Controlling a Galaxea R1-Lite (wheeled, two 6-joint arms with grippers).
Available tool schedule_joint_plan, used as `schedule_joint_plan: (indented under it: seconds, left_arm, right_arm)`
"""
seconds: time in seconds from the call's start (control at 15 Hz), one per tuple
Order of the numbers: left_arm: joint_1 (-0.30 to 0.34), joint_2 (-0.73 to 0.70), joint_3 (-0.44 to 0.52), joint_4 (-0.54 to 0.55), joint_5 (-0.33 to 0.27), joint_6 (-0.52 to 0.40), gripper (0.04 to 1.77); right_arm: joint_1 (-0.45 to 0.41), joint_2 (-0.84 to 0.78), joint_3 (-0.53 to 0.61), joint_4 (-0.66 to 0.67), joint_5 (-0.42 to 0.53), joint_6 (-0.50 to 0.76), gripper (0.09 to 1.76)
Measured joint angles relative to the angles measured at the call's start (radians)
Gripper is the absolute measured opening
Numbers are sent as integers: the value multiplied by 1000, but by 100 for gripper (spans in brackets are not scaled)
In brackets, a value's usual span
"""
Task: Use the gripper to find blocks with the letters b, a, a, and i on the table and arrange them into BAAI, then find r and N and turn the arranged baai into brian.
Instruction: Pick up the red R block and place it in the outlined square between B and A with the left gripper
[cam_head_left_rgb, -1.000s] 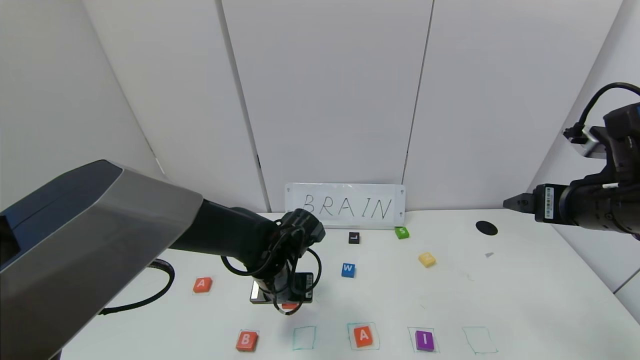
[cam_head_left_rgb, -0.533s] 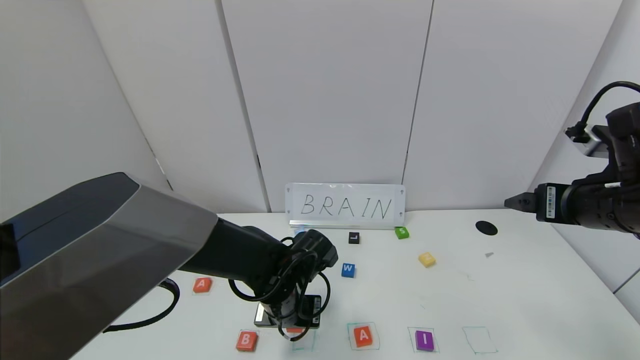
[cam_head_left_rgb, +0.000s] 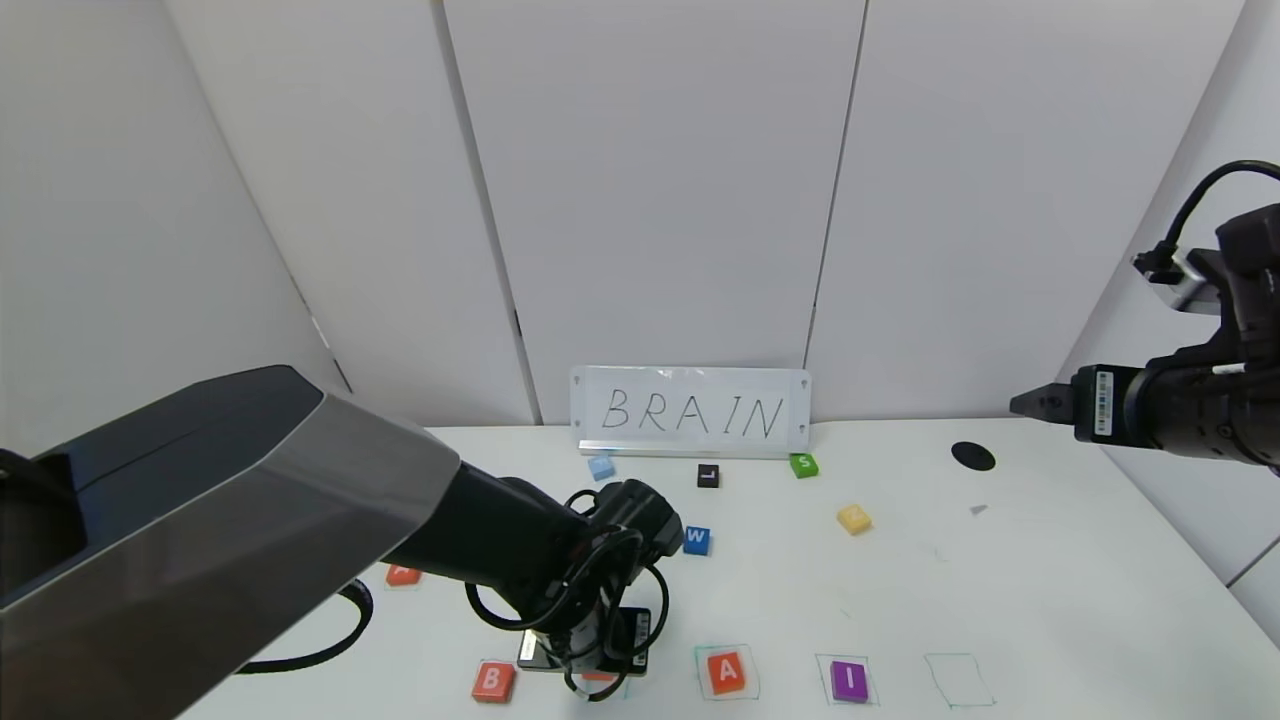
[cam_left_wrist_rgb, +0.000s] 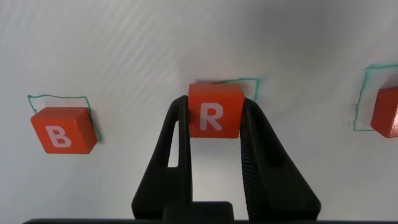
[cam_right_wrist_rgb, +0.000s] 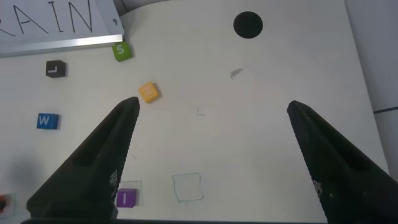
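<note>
Lowered since a second ago, the left hand (cam_left_wrist_rgb: 213, 134) is clamped on the R block (cam_left_wrist_rgb: 215, 111), held over the green square beside the B block (cam_left_wrist_rgb: 63, 129). The right hand (cam_right_wrist_rgb: 211, 155) is spread wide, parked high over the counter (cam_head_left_rgb: 1050, 580).

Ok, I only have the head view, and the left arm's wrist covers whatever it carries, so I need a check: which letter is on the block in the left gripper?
Observer: The left wrist view shows the left gripper shut on an orange-red R block.
Operator: Where is it sitting?
Observer: At the green-drawn square next to the B block; the square's line shows just behind it.
Operator: And the other arm?
Observer: Its wrist view shows the right gripper open and holding nothing, above the table.
</note>
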Motion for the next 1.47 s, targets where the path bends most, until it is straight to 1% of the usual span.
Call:
schedule_joint_plan:
  seconds: [0.4, 1.47]
  left_arm:
    - [-20, 11, 2, 0, -4, -17, 51]
    - [-21, 25, 2, 0, -2, -17, 51]
  right_arm:
    - [0, 0, 0, 0, 0, 0, 171]
    - [0, 1, 0, 0, -1, 0, 171]
